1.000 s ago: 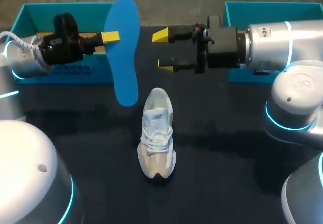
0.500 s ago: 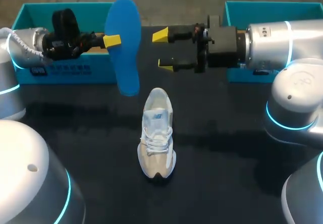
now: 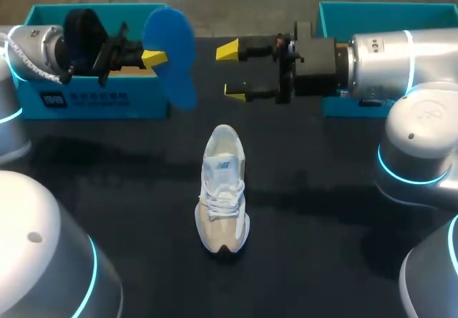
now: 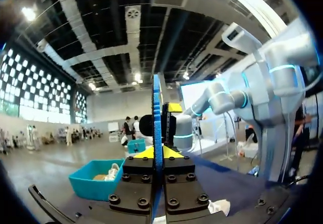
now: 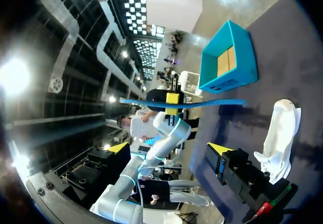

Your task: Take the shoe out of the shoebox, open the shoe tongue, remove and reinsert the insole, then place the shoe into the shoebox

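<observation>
While the insole (image 3: 172,35) is out of the shoe (image 3: 223,189), the left gripper (image 3: 157,56) is clamped on it. The yellow tips press its flat faces from two sides, and the left wrist view shows the blue sheet edge-on between the fingers. The grip sits near the insole's middle, which probably limits drooping and leaves both ends free for reinsertion. The insole hangs in the air by the right end of the teal shoebox (image 3: 93,99), well apart from the shoe.

The shoe stands upright on its sole on the dark table (image 3: 322,210), between the two arms and nearer the robot than either gripper. Its opening faces up, so the insole can be fed in from above. How far the tongue is opened is too small to tell.

The right gripper (image 3: 231,71) hovers with its fingers spread apart and nothing between them. It is near the insole, above the table beyond the shoe. This placement suggests it is ready to take a free end of the insole or to steady the shoe.

A second teal box (image 3: 379,13) sits at the far right, partly hidden by the right arm.

Assessment: the insole is out, and reinsertion is not yet begun. The next move calls for aligning the insole's length with the shoe and lowering one end into the opening. Risk: the thin sheet may buckle, or may push the unrestrained shoe across the table.
</observation>
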You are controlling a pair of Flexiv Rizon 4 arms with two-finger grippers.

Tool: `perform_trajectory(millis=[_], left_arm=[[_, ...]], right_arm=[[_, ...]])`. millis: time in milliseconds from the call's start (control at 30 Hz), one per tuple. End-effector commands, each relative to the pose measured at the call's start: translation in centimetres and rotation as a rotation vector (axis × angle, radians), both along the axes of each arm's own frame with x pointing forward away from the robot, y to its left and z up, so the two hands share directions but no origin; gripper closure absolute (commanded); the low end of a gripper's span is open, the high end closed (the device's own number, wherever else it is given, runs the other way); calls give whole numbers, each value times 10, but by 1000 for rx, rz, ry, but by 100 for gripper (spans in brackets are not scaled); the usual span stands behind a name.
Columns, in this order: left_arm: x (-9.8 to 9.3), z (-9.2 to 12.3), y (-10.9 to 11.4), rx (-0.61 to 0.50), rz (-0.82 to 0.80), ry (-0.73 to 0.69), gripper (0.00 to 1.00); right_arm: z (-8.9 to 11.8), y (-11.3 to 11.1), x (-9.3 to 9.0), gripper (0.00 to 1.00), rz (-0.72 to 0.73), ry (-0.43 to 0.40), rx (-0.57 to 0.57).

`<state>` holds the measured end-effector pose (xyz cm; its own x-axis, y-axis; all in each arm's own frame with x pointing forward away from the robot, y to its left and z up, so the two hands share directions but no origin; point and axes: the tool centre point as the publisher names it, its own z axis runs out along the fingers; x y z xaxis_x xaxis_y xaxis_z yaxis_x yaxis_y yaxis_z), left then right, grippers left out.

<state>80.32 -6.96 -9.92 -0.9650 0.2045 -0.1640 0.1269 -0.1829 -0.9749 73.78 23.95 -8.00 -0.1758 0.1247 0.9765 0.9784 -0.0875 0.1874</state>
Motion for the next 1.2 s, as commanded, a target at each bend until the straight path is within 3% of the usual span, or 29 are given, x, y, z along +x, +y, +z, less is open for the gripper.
perform_trajectory(millis=[33,167,467,767,1200], left_arm=[[2,3,2,11,-2,-258,100],[3,1,2,20,17,-370,100],[1,-8,8,-78,30,-599,100],[0,-23,2,-42,5,-829,100],[1,-23,1,-29,-4,-831,100]], right_arm=[[0,4,1,0,-3,1,-2],[0,4,1,0,-3,1,-2],[0,4,1,0,-3,1,-2],[0,4,1,0,-3,1,-2],[0,4,1,0,-3,1,-2]])
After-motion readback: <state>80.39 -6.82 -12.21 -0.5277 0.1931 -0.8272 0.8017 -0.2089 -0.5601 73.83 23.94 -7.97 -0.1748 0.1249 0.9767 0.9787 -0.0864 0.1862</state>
